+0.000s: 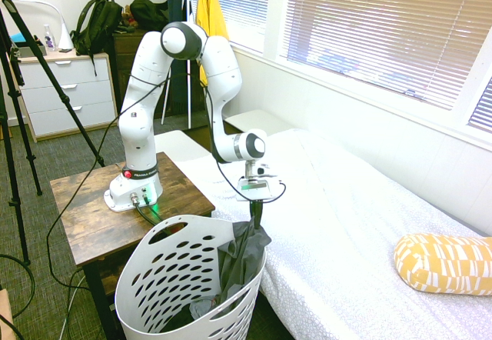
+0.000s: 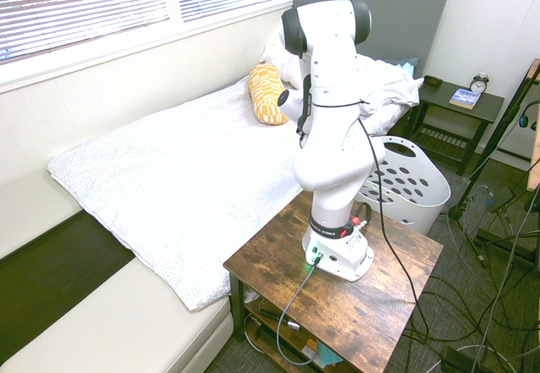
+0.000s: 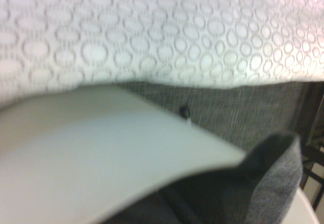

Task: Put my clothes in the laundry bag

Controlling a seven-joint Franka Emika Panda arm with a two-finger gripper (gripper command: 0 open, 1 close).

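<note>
Hand (image 1: 256, 203) clenched on dark grey garment (image 1: 241, 258) at the laundry basket's rim (image 1: 257, 275).

In the first exterior view, the bed (image 1: 338, 201) filled the right, a yellow pillow (image 1: 446, 264) lying on it at the right edge. Blinds (image 1: 384, 25) hung at upper right. A dresser (image 1: 65, 94) stood at upper left, a backpack (image 1: 98, 25) at its right end. The table (image 1: 127, 225) stood at lower left.

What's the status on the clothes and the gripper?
Gripper shut on dark grey garment. Garment draped over laundry basket's rim, partly inside, not released. Nothing seen blocking the drop.
</note>
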